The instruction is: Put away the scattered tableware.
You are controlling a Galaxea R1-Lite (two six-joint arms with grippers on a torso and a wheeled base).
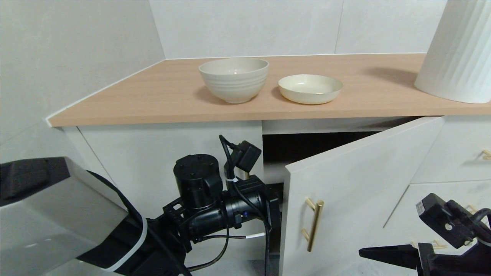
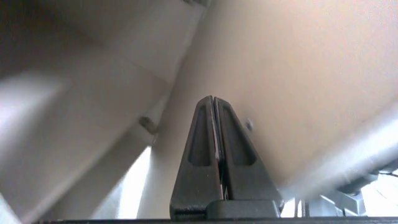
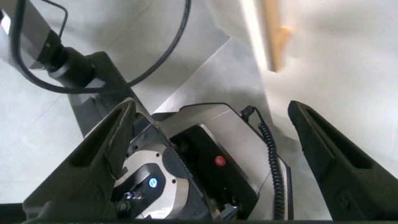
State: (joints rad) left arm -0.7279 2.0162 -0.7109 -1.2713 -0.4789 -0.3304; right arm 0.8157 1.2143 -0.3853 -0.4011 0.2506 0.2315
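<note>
With the bowl [image 1: 234,78] and the shallow dish [image 1: 310,88] side by side on the countertop [image 1: 153,103], the left gripper [image 2: 214,109] clenched empty near the ajar cabinet door [image 1: 353,184] and the right gripper [image 3: 211,124] spread empty lower down, either arm, if raised carelessly, may strike the cabinet door or the countertop edge.

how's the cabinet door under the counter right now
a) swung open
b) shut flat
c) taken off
a: the door stands angled out from the cabinet front, leaving a dark opening just below the counter.
</note>
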